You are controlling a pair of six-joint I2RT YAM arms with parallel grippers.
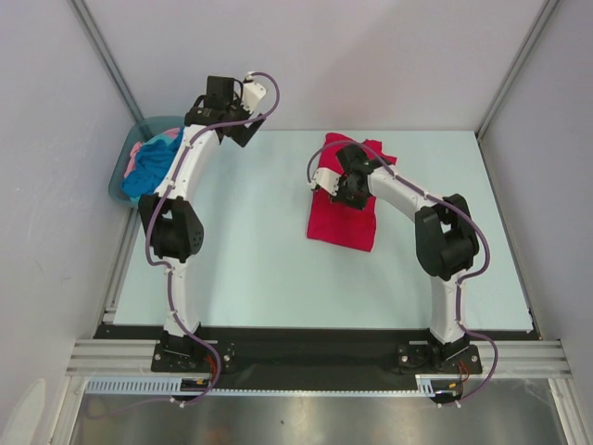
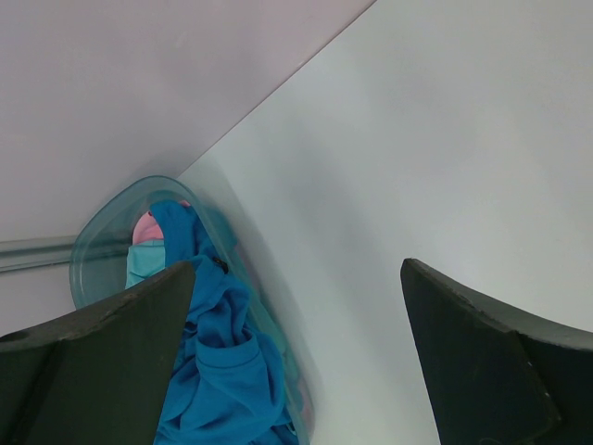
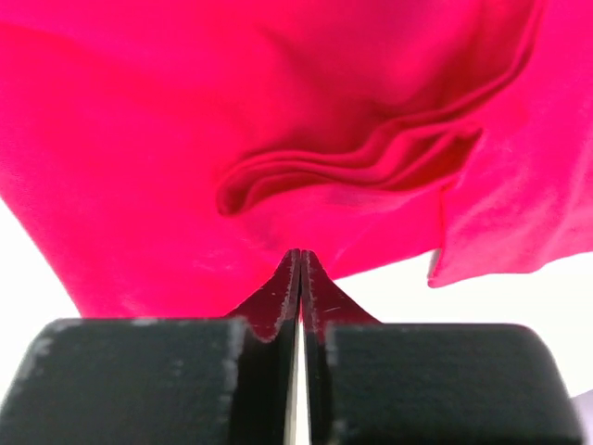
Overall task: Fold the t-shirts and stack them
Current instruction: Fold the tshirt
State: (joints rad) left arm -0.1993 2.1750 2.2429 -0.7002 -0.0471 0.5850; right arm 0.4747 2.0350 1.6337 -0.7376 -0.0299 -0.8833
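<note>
Tub (image 1: pixel 115 185): turquoise t-shirt (image 1: pixel 153 169), pink t-shirt (image 1: pixel 136 151); right fingers (image 3: pixel 276 306) closed, empty, above red t-shirt (image 1: pixel 345 221).

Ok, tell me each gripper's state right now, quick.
Left gripper: open, holding nothing.
Right gripper: closed, holding nothing, above the red t-shirt.

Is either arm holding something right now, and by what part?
The right tool is closed, holding nothing; the left tool is open, holding nothing.
</note>
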